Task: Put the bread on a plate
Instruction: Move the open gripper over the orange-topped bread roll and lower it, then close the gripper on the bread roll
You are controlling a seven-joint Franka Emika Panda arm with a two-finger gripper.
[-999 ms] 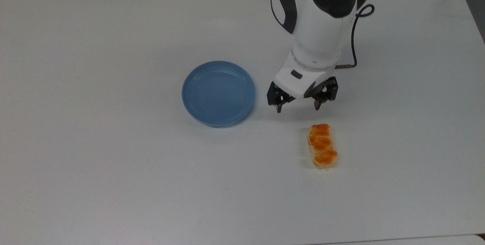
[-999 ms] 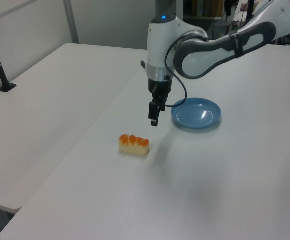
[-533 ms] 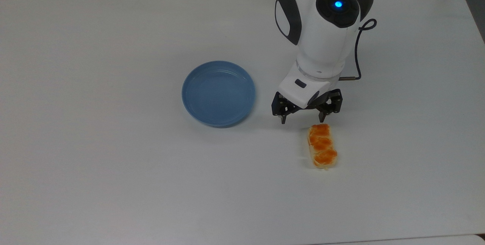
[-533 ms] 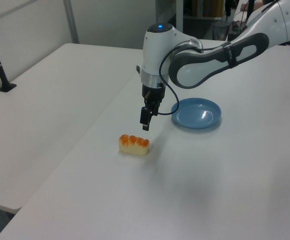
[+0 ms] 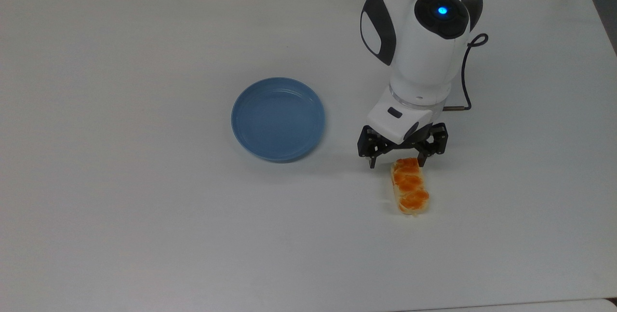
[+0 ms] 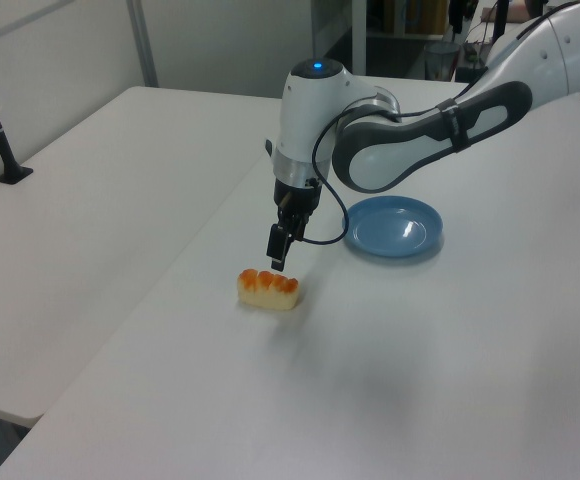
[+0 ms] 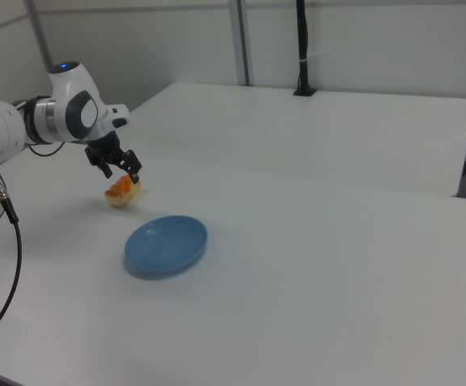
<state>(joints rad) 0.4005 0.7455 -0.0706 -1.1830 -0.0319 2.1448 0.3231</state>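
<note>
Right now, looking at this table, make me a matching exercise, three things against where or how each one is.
Things:
1. bread
2. plate
3. end effector

States:
A. open, above one end of the roll
B. light blue, nothing on it
C. lying on the table, off the plate

Pairs: 1-C, 2-B, 3-A

There was one small oblong braided bread roll with a glossy orange-brown top [image 5: 409, 188], lying on the white table [image 5: 144, 230] toward the top view's right. There was one round shallow light-blue plastic plate [image 5: 278, 119], near the table's middle. One two-finger gripper [image 5: 398, 163] hung above.
</note>
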